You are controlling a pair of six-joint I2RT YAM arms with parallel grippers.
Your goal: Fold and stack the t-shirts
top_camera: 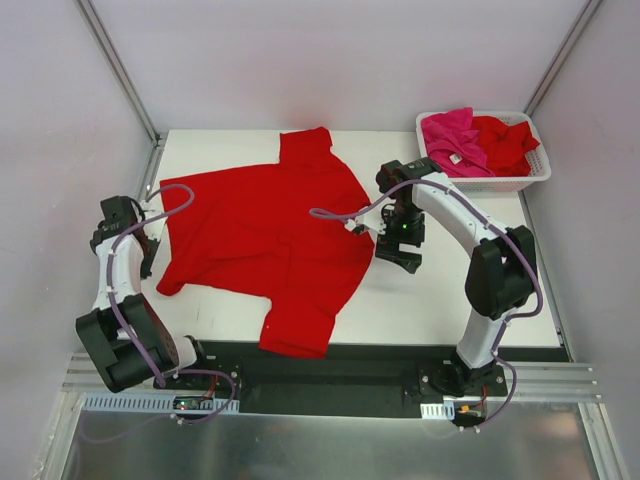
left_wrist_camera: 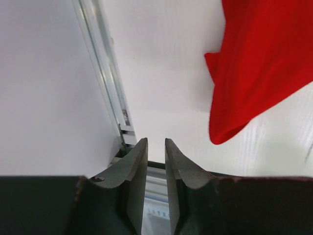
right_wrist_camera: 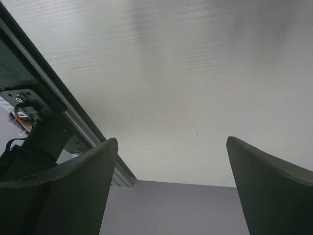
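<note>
**A:** Red t-shirt [top_camera: 265, 235] first: where did it lie?

**B:** It was spread open across the left and middle of the table [top_camera: 440, 300]. It was a little rumpled, and one part hung past the table's near edge.

**A:** And the rest of the laundry?

**B:** That was heaped in the white basket [top_camera: 536, 176] at the table's far right corner. A pink t-shirt [top_camera: 450, 135] with a small white label lay on the left. A second red shirt [top_camera: 505, 142] was bunched against it on the right.

**A:** What were the hands doing?

**B:** The right gripper [right_wrist_camera: 171, 139] hung over the bare right half of the table. Its jaws were spread wide, with nothing between them.

**A:** And the other one?

**B:** The left gripper [left_wrist_camera: 155, 142] was at the table's left edge, by the metal rail. Its jaws were parted by only a narrow slit and gripped nothing. A fold of the spread shirt lay on the table near it, not touching.
</note>
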